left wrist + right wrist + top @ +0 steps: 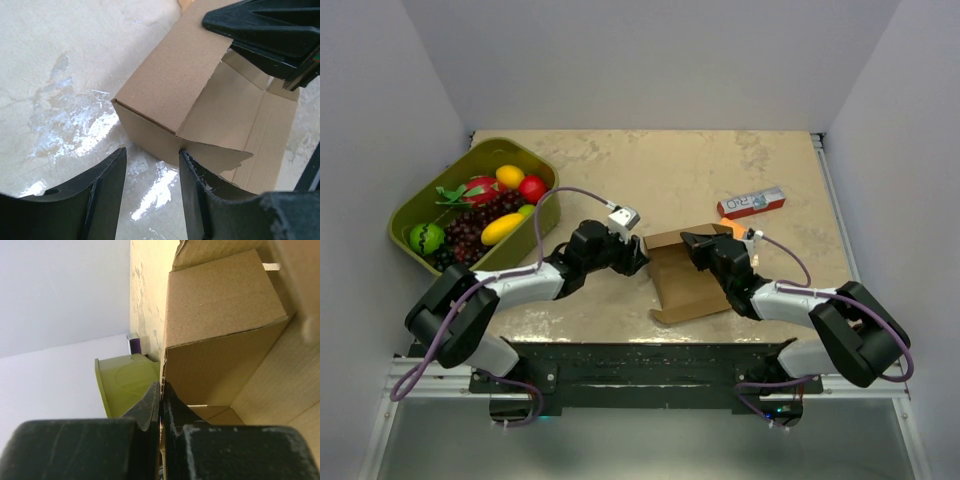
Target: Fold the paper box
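Note:
The paper box (682, 280) is plain brown cardboard, partly folded, with a raised wall and open flaps, lying between the two arms. My left gripper (640, 257) is open at the box's left side. In the left wrist view (150, 167) its right finger (200, 195) touches the lower edge of the box (170, 85) and nothing is between the jaws. My right gripper (694, 241) is shut on a thin upright wall of the box (220, 305), pinched between its fingertips (161, 390). It also shows in the left wrist view (265, 27) above the box's far flap.
A green bin (412, 203) with toy fruit stands at the back left; its wall shows in the right wrist view (125, 380). A red-and-white carton (752, 204) and a small orange block (738, 230) lie behind the right gripper. White walls enclose the table.

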